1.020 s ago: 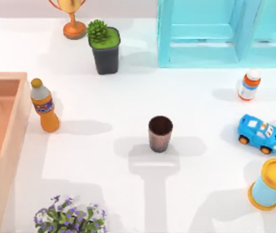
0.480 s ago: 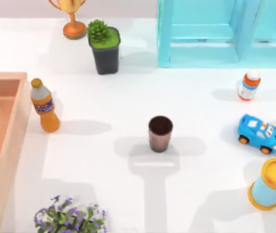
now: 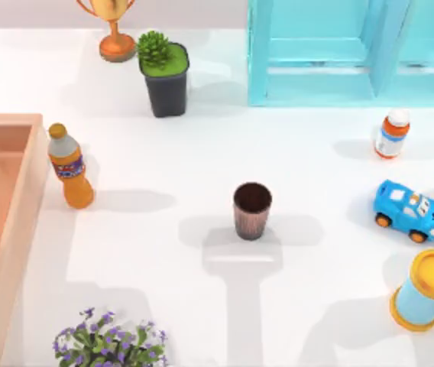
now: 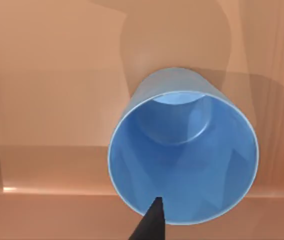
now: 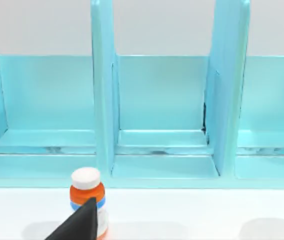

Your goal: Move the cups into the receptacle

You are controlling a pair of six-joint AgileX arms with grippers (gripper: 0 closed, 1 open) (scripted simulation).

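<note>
Fingertip (image 4: 149, 225) partly hides blue cup's (image 4: 182, 165) rim

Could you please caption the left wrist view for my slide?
Light blue cup seen from above, over the tan wooden box floor.

The dark brown ribbed cup (image 3: 252, 210) stands upright, mouth open upward, near the middle of the white surface (image 3: 309, 153). The light blue smooth cup (image 4: 182, 150) sits upright inside the receptacle (image 3: 18, 206), a tan-peach wooden box with thick walls at the surface's left edge, on its wooden floor.
</note>
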